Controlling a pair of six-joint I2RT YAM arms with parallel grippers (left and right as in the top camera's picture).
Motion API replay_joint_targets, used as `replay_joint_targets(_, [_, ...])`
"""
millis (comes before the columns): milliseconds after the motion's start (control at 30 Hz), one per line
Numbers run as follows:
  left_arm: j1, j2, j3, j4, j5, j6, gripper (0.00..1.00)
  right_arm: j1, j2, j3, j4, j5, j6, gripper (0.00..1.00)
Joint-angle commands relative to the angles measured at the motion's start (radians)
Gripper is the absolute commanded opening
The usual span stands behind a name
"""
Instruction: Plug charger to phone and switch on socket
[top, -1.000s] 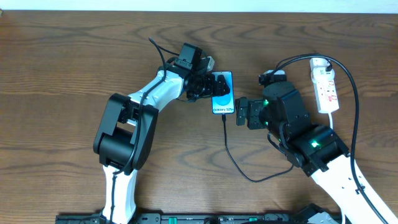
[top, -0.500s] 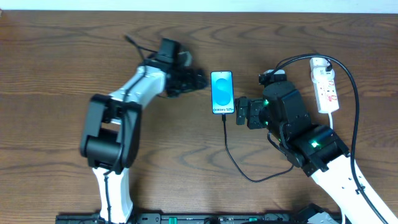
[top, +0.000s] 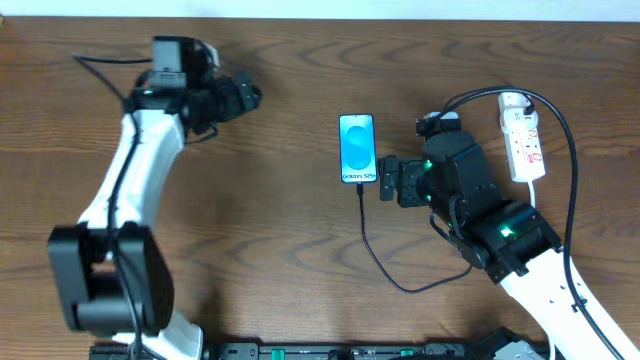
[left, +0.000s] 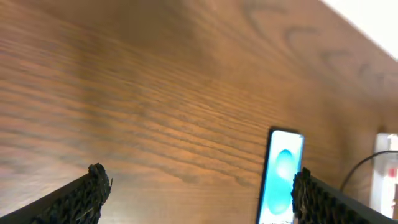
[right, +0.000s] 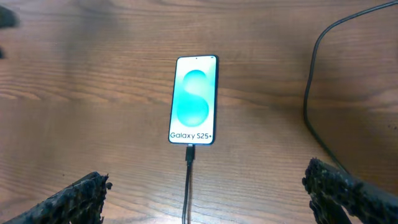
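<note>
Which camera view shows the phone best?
The right wrist view. The phone lies near the centre, whole and sharp, its "Galaxy S25" text readable and the charger at its lower edge. The overhead view shows it whole but small. The left wrist view shows it blurred, with its lower end cut off by the frame.

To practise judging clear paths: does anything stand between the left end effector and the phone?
Nothing visible does. Only bare table lies between the left end effector and the phone; the charger leaves the phone's bottom end, clear of that gap.
</note>
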Motion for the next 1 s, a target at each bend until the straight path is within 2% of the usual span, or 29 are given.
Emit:
replay_joint_targets(0, [0.027, -0.069, 0.003, -0.059, -0.01, 0.068, 0.95, -0.005, 0.001, 0.017, 0.0, 0.001, 0.012, 0.99])
replay_joint_targets(167, [0.04, -0.148, 0.003, -0.164, -0.018, 0.132, 0.95, -0.005, 0.001, 0.017, 0.0, 0.001, 0.012, 0.99])
replay_joint_targets(667, [0.04, -0.455, 0.002, -0.451, -0.284, 0.158, 0.95, -0.005, 0.001, 0.017, -0.044, 0.001, 0.012, 0.99])
replay_joint_targets(967, [0.04, -0.737, 0.002, -0.506, -0.294, 0.164, 0.95, -0.005, 0.001, 0.017, -0.084, 0.001, 0.012, 0.99])
